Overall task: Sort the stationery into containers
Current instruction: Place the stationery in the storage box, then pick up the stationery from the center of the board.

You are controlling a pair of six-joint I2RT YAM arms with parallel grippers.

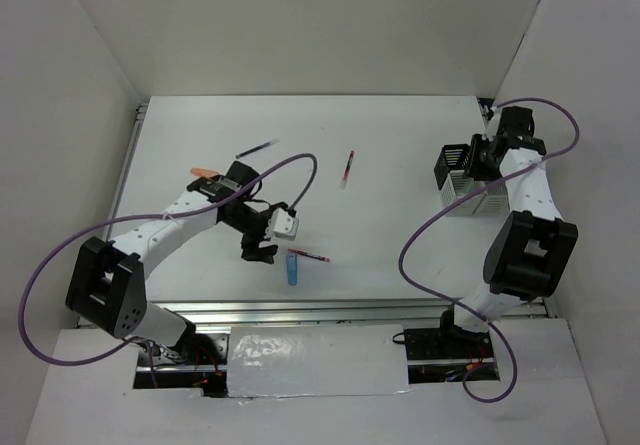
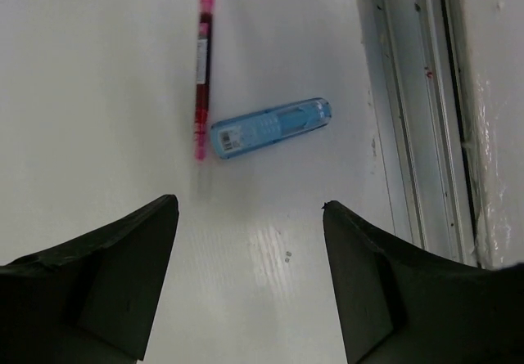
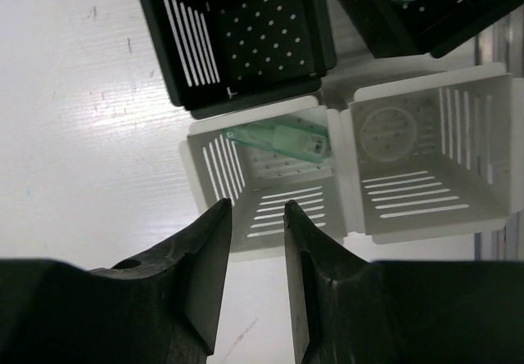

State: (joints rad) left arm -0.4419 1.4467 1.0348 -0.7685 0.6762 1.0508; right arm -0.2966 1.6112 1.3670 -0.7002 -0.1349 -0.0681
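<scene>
1. The blue marker (image 2: 270,128) lay flat on the white table (image 2: 98,94), above centre in the left wrist view and at lower centre in the overhead view.
2. Its long axis ran nearly left to right in the wrist view, rising slightly to the right, with the rounded end at right and the labelled end at left.
3. A red pen (image 2: 202,76) lay upright in that frame, pink tip at top. Its lower end was just beside the marker's left end, possibly touching.
4. The left gripper (image 2: 250,217) hovered below both, jaws spread wide and empty.
5. Likely risk: the marker lay along the jaws' closing line, so they might pinch it end to end and let it slip, or catch the pen too.
6. At the overhead frame's right, the right gripper (image 3: 258,217) hung over a white bin (image 3: 205,147) holding a pale green tube (image 3: 282,141), its fingers slightly parted and gripping nothing.
</scene>
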